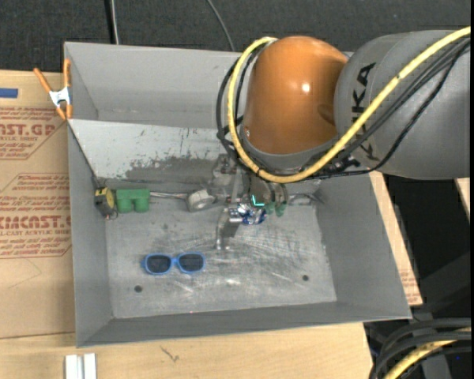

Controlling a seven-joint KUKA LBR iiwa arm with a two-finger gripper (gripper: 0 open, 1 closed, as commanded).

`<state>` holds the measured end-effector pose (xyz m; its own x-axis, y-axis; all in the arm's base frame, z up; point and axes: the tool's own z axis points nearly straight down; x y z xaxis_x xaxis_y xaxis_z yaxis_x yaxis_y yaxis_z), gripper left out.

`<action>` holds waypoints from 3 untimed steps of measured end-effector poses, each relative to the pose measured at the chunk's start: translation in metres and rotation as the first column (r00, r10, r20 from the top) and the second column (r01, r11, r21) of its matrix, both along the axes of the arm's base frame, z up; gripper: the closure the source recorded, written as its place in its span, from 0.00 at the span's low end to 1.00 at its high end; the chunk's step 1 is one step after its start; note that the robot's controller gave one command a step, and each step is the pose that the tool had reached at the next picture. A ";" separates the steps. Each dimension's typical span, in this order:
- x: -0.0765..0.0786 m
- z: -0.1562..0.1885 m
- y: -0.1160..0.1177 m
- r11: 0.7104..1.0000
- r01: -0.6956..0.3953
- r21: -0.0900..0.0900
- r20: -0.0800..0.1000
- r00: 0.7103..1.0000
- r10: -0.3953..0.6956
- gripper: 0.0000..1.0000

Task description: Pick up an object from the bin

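The gripper (231, 219) hangs low over the middle of the grey bin (91, 235), under the arm's orange cover (288, 93), and that cover hides enough of it that I cannot tell whether it is open or closed, or whether anything is in it. The likeliest target is the small blue-and-white thing (250, 215), which lies on the bin floor just beside the gripper on the side toward the arm. A pale grey lump (197, 200) lies near on the other side, and a small green piece (280, 206) peeks out at the edge of the wrist. The main risk, as I judge it, is a miss. The blue-and-white thing looks small and flat against bare metal, so a closing grip could slide over it or nudge it further under the wrist. Coming down too far would scrape the scuffed floor. A sideways correction might knock the grey lump. The blue sunglasses (174, 264) toward the near wall and the green block (132, 200) by the left wall lie well apart and seem safe from any disturbance.
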<state>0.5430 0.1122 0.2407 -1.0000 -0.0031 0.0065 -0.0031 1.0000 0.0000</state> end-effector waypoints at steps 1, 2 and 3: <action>-0.053 -0.093 0.040 0.988 -0.155 0.001 -0.001 0.988 0.155 0.00; -0.033 -0.157 0.040 0.926 -0.377 0.001 0.004 0.926 0.377 0.00; -0.032 -0.155 0.041 0.927 -0.376 0.002 0.006 0.927 0.376 1.00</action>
<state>0.5108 0.1531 0.0855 -0.9254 -0.3790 0.0005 -0.3790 0.9254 0.0015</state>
